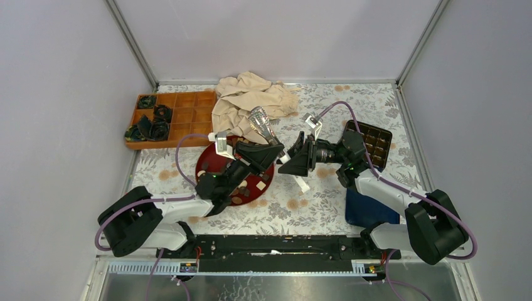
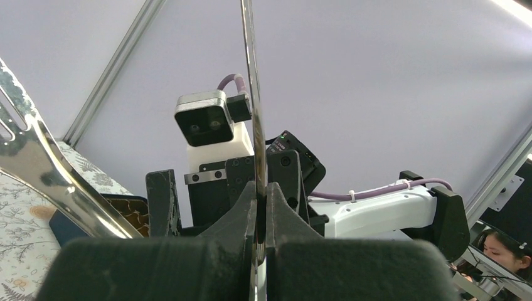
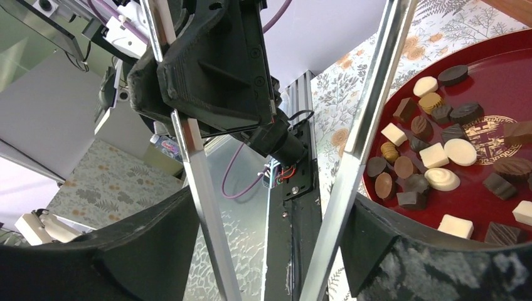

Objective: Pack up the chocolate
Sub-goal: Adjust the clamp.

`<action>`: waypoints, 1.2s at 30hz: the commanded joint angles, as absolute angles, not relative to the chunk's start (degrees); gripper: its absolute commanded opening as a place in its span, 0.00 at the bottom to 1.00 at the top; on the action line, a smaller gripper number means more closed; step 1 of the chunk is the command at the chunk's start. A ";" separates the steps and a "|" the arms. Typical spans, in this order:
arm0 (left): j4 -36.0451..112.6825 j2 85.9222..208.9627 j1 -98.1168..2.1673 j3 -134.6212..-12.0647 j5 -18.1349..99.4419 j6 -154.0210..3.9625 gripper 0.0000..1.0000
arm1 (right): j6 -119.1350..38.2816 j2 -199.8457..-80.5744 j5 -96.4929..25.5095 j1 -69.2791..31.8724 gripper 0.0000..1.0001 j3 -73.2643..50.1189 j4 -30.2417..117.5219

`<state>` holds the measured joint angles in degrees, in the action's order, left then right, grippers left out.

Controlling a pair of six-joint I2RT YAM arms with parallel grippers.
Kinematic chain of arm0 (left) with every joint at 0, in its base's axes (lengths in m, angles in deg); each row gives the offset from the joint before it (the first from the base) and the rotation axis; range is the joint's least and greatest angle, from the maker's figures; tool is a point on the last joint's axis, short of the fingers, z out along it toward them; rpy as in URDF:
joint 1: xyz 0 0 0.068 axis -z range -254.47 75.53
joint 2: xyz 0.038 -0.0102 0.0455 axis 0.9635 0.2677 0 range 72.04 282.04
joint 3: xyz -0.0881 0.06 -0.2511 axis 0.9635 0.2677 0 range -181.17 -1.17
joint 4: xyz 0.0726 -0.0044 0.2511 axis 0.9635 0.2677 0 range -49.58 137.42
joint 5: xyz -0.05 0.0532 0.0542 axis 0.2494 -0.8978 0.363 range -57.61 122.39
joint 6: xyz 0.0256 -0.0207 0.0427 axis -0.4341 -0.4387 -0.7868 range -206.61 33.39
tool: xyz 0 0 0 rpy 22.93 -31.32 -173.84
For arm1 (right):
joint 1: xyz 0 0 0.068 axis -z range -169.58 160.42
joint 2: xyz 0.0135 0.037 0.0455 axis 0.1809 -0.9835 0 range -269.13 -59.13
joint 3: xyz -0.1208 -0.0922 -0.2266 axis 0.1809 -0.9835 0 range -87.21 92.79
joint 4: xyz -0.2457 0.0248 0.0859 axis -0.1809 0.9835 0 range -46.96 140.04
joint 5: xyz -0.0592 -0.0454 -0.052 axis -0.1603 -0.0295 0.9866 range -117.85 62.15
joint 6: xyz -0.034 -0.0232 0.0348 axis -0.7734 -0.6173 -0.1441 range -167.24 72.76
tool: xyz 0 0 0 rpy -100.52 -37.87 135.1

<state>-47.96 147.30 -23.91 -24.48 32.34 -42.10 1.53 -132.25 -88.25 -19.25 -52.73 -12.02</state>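
the small chocolate (image 3: 433,155), likely light and easily scuffed, lies loose on the red plate (image 3: 495,63), best pinched by its sides; left gripper (image 2: 260,194) clamps the tongs (image 3: 370,106), right gripper (image 3: 270,210) straddles them wide, grip unclear.

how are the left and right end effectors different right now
The left end effector is shut; the right end effector is spread wide. The left pinches one arm of the metal tongs; the right straddles both arms, and whether it presses them is unclear. Shared: both black, facing each other at the same tongs.
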 commanded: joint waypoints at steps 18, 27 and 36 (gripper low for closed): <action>-52.21 142.67 -23.89 -18.57 23.68 -41.48 0.65 | 1.94 -133.05 -88.15 -18.91 0.52 -49.53 -11.80; -52.05 135.06 -23.84 -9.66 20.91 -42.21 0.85 | -2.76 -132.79 -89.14 -17.28 0.48 -47.17 -4.32; -33.00 109.44 -23.99 2.16 21.02 -38.93 0.85 | -21.83 -131.59 -86.27 -14.33 0.43 -41.09 18.81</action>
